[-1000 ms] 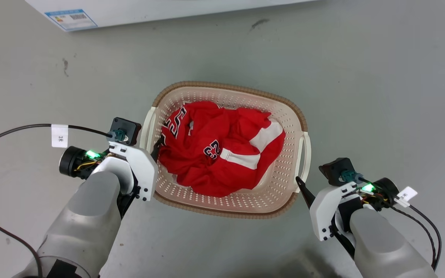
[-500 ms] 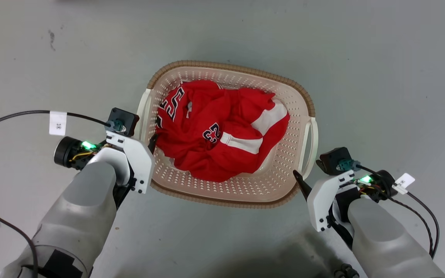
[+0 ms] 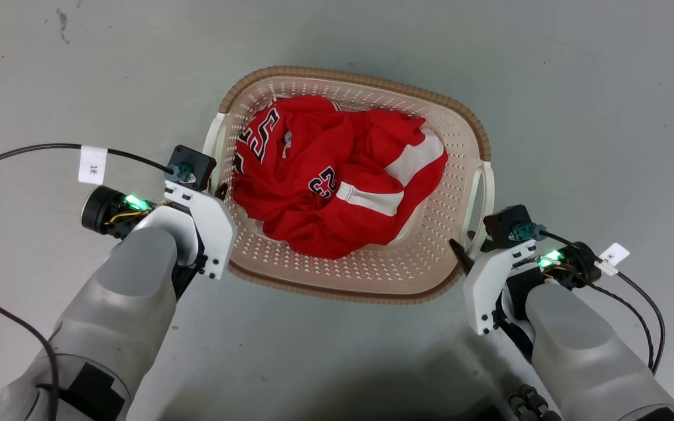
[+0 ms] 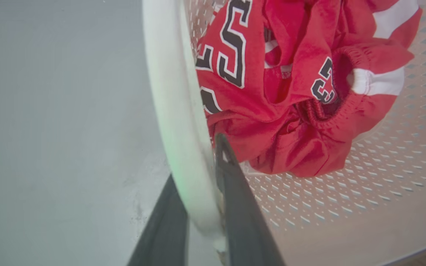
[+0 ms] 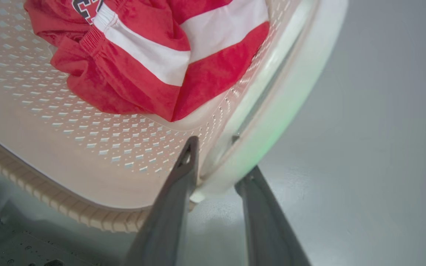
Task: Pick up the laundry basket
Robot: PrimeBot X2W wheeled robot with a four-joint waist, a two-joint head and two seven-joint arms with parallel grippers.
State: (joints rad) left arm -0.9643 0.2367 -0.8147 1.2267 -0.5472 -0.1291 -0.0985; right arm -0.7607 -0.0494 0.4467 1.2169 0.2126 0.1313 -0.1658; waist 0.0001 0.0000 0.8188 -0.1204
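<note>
Laundry basket (image 3: 343, 272) first: thin cream plastic punched full of holes, so it should be light and a bit springy, and the crumpled red jersey (image 3: 325, 181) inside adds little weight (soft cloth, nothing to break). I'd expect the walls to flex if squeezed. The smooth white handles look like the sensible places to hold, one on each short side, though glossy plastic like that may slip in a narrow pinch.

It lies over the grey floor (image 3: 577, 88) directly in front of the robot, between the two arms. Whether its base is resting or just off the ground I cannot tell.

The left tool (image 4: 198, 162) straddles the left handle (image 4: 172, 92), one dark finger inside the basket against the jersey, the other outside. The gap between them is no wider than the plastic filling it, so it looks clamped. The right tool (image 5: 220, 155) does likewise at the near end of the right handle (image 5: 298, 85), inner finger along the perforated wall, outer finger on the floor side, the handle end wedged between. Both grips sit toward the robot's end of the handles, so my guess is the far end may dip on lifting.
</note>
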